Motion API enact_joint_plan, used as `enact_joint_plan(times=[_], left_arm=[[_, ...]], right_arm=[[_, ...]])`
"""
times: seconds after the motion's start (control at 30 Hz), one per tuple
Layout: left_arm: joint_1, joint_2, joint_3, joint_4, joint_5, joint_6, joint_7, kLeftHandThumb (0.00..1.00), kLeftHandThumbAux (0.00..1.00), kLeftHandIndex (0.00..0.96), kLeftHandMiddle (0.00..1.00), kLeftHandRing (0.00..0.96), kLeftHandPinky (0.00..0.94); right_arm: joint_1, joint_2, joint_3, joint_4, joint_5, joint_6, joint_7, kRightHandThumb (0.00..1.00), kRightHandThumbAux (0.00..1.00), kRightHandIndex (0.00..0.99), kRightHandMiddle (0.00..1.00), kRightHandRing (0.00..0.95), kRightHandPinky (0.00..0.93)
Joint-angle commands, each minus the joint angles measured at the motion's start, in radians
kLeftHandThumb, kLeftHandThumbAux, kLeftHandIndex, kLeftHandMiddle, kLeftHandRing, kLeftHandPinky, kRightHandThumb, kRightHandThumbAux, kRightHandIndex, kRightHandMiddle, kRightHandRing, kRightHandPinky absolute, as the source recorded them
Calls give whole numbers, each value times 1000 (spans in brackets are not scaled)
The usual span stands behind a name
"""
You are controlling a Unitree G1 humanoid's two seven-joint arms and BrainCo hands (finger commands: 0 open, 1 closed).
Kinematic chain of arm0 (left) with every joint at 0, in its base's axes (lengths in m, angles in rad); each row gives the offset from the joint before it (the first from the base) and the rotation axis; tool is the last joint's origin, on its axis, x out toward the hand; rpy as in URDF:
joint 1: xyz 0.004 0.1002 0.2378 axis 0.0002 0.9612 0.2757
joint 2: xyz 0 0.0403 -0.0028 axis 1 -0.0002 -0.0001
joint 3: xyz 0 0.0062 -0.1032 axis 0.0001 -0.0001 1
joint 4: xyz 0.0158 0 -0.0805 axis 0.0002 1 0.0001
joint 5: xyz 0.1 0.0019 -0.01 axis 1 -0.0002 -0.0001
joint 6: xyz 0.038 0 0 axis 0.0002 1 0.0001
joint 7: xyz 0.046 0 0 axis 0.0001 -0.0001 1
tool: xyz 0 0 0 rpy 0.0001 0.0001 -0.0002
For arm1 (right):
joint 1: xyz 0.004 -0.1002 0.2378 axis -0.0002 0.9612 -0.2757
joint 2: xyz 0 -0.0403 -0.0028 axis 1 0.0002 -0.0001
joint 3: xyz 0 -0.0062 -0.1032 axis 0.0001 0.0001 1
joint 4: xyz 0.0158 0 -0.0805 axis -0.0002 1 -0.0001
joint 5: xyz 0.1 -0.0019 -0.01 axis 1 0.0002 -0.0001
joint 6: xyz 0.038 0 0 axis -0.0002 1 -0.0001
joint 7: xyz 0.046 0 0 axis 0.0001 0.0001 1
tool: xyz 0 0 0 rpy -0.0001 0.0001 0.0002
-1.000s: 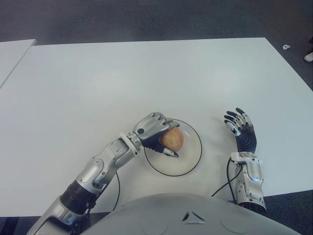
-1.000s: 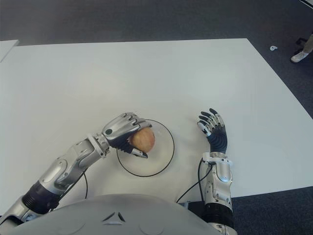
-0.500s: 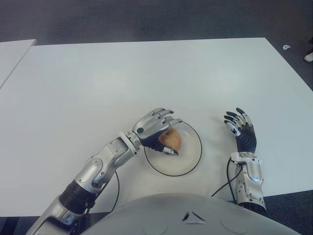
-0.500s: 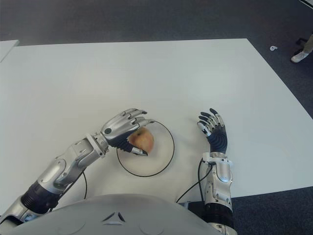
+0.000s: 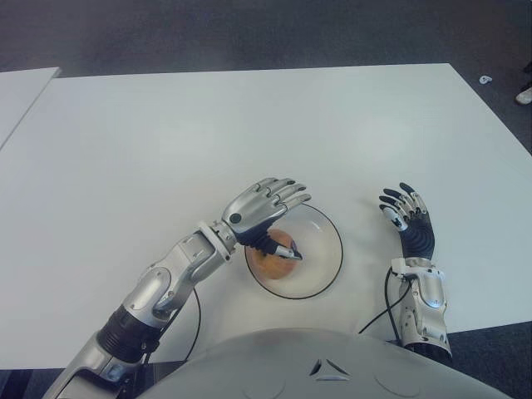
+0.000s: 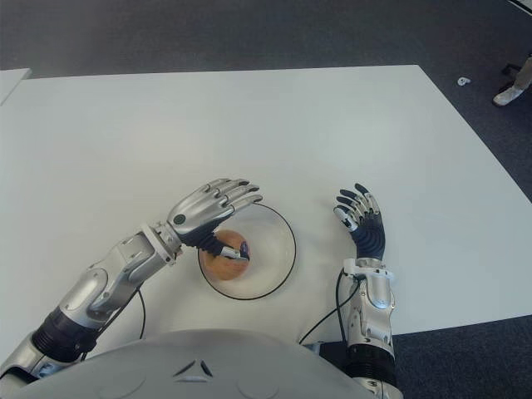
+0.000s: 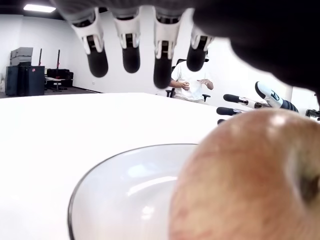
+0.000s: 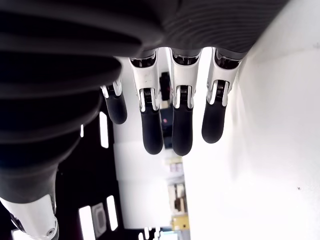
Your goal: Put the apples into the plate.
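One reddish-yellow apple (image 5: 273, 261) lies in the clear, dark-rimmed plate (image 5: 322, 252) near the table's front edge. My left hand (image 5: 274, 218) hovers over the plate's left side, open, its fingers (image 7: 131, 49) stretched out above the apple (image 7: 245, 180) and the thumb tip beside the fruit's top. In the left wrist view the apple sits on the plate (image 7: 120, 192), free of the fingers. My right hand (image 5: 407, 218) shows to the right of the plate, open, its fingers (image 8: 172, 125) loosely curled and holding nothing.
The white table (image 5: 249, 125) stretches far ahead and to both sides. A second white table (image 5: 21, 87) shows at the far left. Dark carpet lies beyond. A seated person (image 7: 192, 85) shows far off in the left wrist view.
My left hand has opened and let go of the apple, which dropped from the fingers' hold down onto the plate's left part. The right hand has not moved.
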Motion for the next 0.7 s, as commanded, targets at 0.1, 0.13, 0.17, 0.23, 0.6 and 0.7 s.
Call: enact_joint_plan(times=[0.1, 0.13, 0.17, 0.23, 0.6, 0.7], left_arm=[[9, 12, 5, -14, -6, 29, -91, 160, 230, 5, 16, 8, 4], [9, 11, 6, -13, -9, 29, -95, 159, 227, 3, 10, 5, 2], [9, 11, 6, -13, -11, 30, -98, 159, 225, 2, 8, 4, 2], [10, 10, 8, -13, -13, 30, -103, 157, 222, 0, 3, 1, 0], [9, 8, 16, -9, -29, 19, -90, 181, 175, 0, 0, 0, 0], [12, 7, 20, -8, -31, 14, -78, 184, 163, 0, 0, 0, 0]], right_arm=[[24, 13, 8, 31, -1, 32, -1, 736, 678, 159, 316, 303, 319], [23, 13, 9, 32, -3, 31, -3, 734, 676, 159, 314, 302, 314], [23, 14, 9, 33, -5, 31, -5, 733, 675, 159, 314, 301, 312], [23, 14, 10, 33, -7, 31, -6, 728, 674, 159, 312, 299, 307], [24, 11, 10, 36, -28, 14, -17, 724, 683, 157, 316, 300, 314], [25, 13, 11, 37, -32, 7, -18, 724, 685, 157, 316, 301, 318]])
